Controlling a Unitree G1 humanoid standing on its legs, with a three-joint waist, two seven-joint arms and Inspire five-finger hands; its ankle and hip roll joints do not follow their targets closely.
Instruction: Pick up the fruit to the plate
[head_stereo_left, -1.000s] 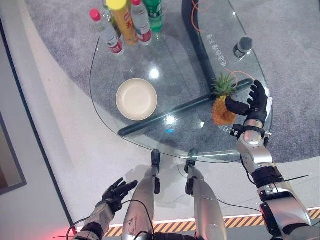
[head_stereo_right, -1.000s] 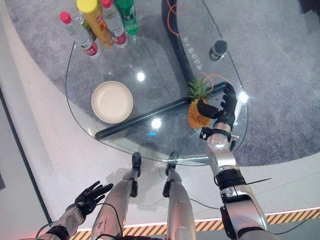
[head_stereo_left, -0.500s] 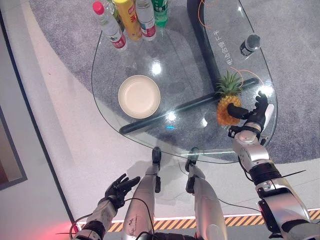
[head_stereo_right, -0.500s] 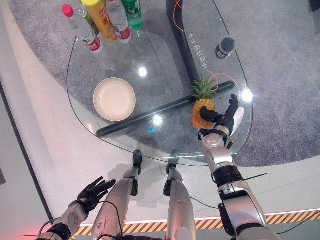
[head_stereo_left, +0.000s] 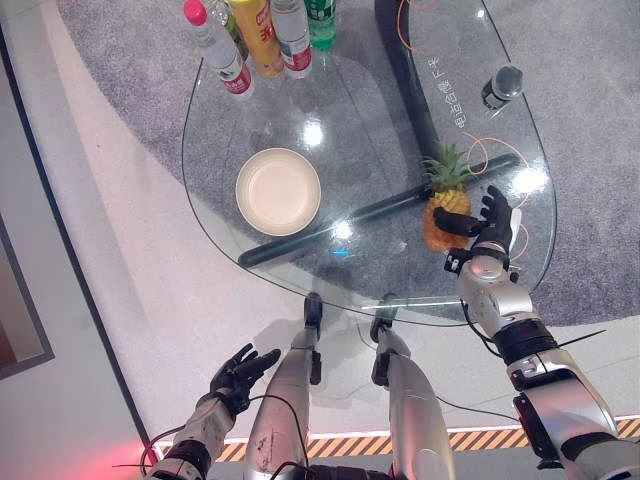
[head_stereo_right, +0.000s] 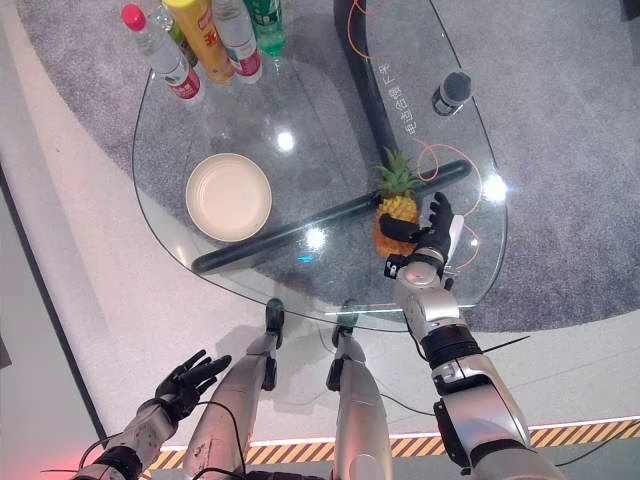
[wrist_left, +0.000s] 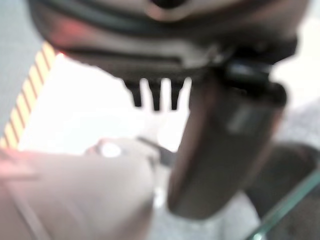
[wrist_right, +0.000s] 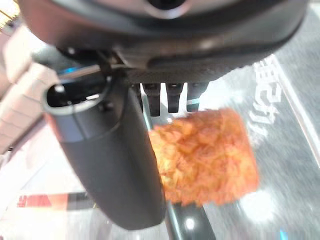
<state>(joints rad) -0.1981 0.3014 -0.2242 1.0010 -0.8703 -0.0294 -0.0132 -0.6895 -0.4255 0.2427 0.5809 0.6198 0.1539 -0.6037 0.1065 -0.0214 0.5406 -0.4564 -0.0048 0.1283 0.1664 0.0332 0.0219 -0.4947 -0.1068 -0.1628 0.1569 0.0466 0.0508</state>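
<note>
Closer now, right hand (head_stereo_left: 487, 222) has its fingers still open at the pineapple (head_stereo_left: 441, 212), grip unconfirmed; I note fruit not lifted, plate (head_stereo_left: 277, 191) empty, left hand (head_stereo_left: 237, 371) open

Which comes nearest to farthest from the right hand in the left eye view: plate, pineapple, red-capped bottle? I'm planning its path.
1. pineapple, right beside the right hand, at the thumb.
2. plate, mid-table, toward the robot's left.
3. red-capped bottle, far left corner of the glass table.

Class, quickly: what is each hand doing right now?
Left hand: open, holding nothing, low beside the table.
Right hand: open, thumb and fingers around the pineapple, not closed on it.
</note>
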